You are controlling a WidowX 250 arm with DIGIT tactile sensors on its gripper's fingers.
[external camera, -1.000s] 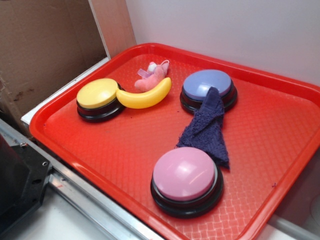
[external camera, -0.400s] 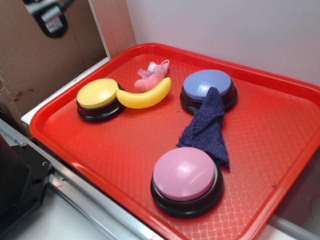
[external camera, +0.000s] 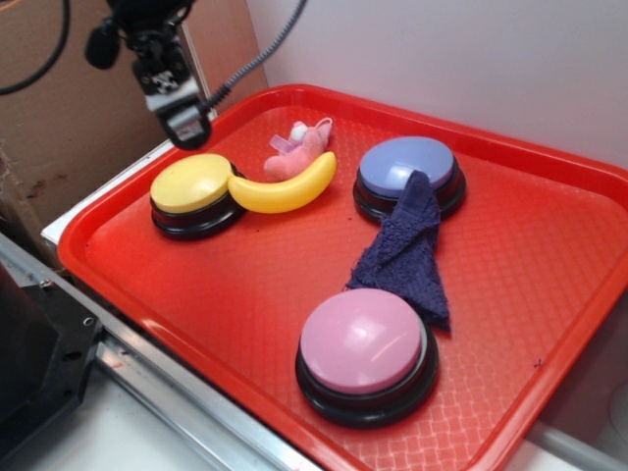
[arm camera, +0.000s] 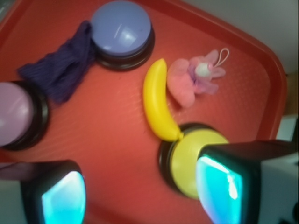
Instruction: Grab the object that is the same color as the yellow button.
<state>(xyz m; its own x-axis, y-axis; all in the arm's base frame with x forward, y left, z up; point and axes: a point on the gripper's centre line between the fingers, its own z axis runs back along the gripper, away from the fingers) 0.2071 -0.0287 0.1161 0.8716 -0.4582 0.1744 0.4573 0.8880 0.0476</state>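
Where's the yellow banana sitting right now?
In the exterior view the banana lies at the tray's far left, one tip touching the yellow button, with the pink plush toy right behind it.

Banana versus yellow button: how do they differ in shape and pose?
The banana is a long curved piece lying flat on the red tray; the yellow button is a round dome. The button sits on a black base; the banana has none. Both are glossy yellow, and the banana's tip touches the button.

Black hand w/ grey block, black cables, glossy teal-lit fingertips
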